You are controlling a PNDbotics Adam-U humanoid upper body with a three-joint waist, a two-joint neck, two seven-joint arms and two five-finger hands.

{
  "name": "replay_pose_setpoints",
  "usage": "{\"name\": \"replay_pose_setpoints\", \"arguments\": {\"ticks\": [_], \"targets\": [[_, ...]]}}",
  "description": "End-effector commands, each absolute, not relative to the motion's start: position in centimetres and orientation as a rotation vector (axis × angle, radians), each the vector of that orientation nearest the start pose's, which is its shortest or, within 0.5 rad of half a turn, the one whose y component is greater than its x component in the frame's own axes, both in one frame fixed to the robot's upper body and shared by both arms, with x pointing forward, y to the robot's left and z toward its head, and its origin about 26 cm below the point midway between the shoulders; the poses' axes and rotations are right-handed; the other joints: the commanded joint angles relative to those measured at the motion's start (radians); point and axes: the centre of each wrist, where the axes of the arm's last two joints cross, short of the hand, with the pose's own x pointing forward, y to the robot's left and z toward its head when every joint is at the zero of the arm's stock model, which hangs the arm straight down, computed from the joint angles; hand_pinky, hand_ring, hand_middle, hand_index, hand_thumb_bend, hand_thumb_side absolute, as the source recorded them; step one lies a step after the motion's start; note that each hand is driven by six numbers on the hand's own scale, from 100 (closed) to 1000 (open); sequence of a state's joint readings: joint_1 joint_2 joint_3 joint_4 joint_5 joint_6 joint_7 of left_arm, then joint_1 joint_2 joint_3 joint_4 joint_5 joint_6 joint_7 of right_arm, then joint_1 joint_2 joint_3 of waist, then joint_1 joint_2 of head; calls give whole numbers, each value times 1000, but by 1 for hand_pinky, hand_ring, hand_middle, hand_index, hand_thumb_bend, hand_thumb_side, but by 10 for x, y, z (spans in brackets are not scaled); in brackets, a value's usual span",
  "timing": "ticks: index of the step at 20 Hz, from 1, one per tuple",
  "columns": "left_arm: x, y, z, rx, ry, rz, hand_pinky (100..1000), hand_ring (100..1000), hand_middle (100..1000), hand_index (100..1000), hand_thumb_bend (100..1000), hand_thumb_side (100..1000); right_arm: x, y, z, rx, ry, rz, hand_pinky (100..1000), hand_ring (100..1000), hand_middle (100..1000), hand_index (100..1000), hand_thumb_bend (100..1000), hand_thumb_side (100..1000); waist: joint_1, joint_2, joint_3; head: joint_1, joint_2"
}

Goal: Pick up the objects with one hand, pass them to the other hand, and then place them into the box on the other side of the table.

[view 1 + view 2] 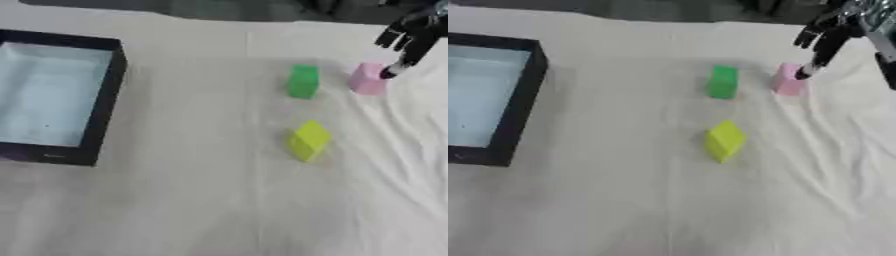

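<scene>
Three blocks on a white cloth point(201, 210), green block point(304, 81) beside pink block point(367, 79), yellow block point(309, 140) nearer, right hand point(826, 37) at upper right, fingers relaxed downward, one fingertip above the pink block, black-walled box point(105, 100) at left.

three blocks point(304, 81), one box point(103, 107), one hand point(411, 35)

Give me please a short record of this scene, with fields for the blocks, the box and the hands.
pink block: far right, a fingertip of the right hand above its top edge
green block: beside the pink one, apart from it
yellow block: nearer, alone
box: black walls, left side, no block inside
right hand: upper right, fingers pointing down, holding nothing
left hand: not in view
surface: white cloth, wrinkled at right
</scene>
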State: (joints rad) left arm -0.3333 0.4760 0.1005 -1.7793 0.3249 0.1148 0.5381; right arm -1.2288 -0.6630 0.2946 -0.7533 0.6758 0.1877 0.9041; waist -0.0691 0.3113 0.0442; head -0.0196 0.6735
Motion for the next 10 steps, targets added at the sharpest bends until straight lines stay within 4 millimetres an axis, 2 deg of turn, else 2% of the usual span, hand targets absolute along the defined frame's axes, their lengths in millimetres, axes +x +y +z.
{"name": "replay_pose_setpoints", "arguments": {"ticks": [1, 10], "targets": [[327, 328, 205, 410, -2049, 353, 739, 766, 746, 873, 280, 697, 487, -331, 334, -704, -893, 1288, 974, 936, 918, 926, 486, 100, 5, -5, 2, -9, -14], [328, 326, 206, 401, -2052, 354, 740, 765, 745, 872, 279, 697, 496, -325, 322, -704, -845, 1308, 970, 931, 917, 936, 526, 100, 9, -2, 6, -18, -19]]}}
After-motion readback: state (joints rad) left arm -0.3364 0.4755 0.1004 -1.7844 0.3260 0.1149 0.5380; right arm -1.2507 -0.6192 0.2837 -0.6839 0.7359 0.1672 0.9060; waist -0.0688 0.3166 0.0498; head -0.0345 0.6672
